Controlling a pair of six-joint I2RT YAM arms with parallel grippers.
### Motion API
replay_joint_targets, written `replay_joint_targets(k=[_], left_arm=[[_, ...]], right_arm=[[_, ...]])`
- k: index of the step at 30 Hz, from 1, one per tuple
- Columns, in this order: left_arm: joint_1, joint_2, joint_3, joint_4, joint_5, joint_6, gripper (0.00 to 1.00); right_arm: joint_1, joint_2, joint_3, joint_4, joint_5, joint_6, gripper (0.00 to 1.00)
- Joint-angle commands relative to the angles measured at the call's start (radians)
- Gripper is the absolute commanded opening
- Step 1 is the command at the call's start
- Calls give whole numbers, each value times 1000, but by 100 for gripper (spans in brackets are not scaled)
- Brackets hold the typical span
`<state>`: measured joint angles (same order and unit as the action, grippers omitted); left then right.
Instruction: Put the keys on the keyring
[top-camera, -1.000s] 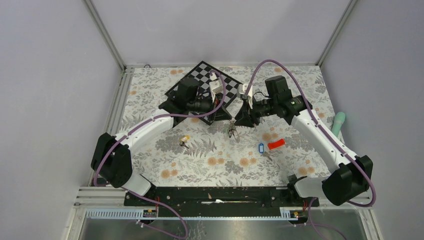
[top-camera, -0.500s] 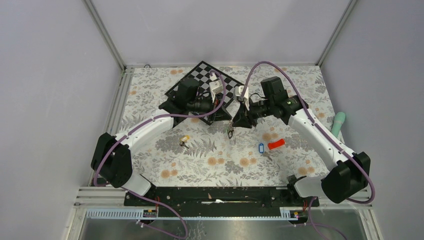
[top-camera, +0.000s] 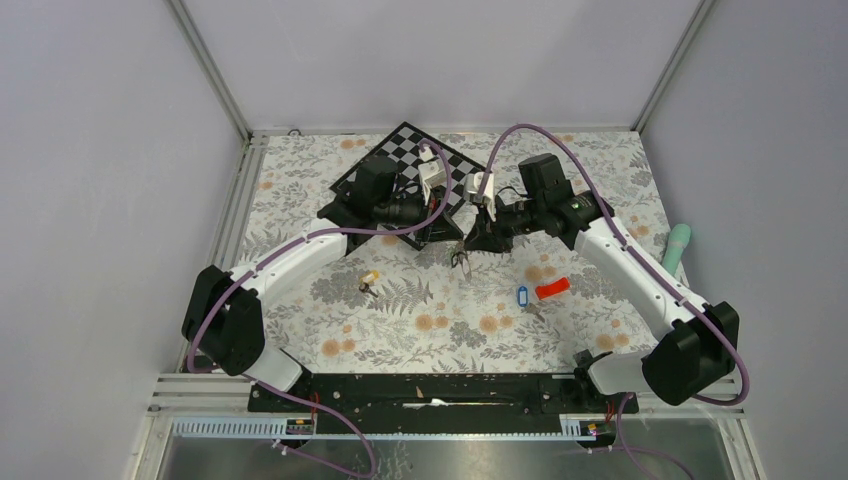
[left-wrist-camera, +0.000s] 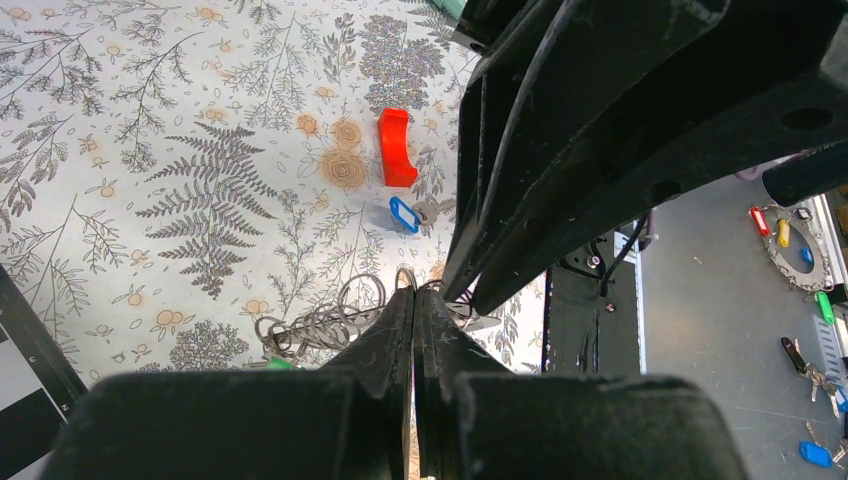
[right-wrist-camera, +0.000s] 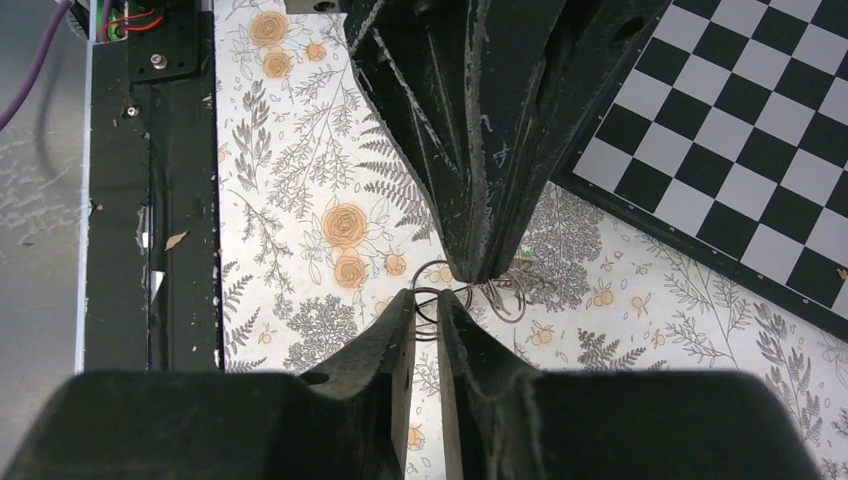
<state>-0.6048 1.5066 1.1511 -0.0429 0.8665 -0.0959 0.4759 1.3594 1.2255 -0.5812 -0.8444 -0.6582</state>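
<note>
On the flowered table (top-camera: 300, 180), the yellow-tagged key (top-camera: 369, 281) lies farthest left, alone and well apart from the rest. Behind it the left arm reaches across the near corner of the checkerboard (top-camera: 408, 145). The left gripper (left-wrist-camera: 413, 295) has its fingers pressed tight together, and a thin wire loop of the keyring (left-wrist-camera: 325, 322) is caught right at their tips. From above, the keyring is a small tangle of wire rings near the middle of the table, just in front of the board and directly between the two arms. The right gripper (right-wrist-camera: 425, 300) meets it from the other side, tip to tip with the left one. Its fingers stand only a sliver apart with one wire loop lying in the gap, and I cannot tell whether they actually pinch it. Nearer the front and to the right, the blue-tagged key (top-camera: 520, 295) lies flat, with a red plastic piece (top-camera: 552, 289) just beside it. A pale green handle-like object (top-camera: 678, 247) lies at the table's right edge.
</note>
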Motion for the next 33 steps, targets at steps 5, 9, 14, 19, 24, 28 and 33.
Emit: replay_joint_targets(k=[5,9,14,19,24,28,33], left_arm=[[-3,-19,-10,72,31,-5,0],[-3,-18,-13,72,34,-4,0],[-4,-20,-15,72,37,-3,0],[-4,-23,-19,72,39,-1,0],[-3,-25,-18,72,38,-1,0],[-4,-26,-18,72,33,1,0],[-4,-27,-16,71,28,4,0]], right_arm=[[9,-8,40,40,77,18,15],[10,-8,61,54,105,52,14],[9,-3,71,67,133,74,13],[9,-5,64,72,136,74,13],[9,-19,44,35,110,28,16],[9,-33,46,-13,81,-15,22],[10,-53,52,-46,53,-24,24]])
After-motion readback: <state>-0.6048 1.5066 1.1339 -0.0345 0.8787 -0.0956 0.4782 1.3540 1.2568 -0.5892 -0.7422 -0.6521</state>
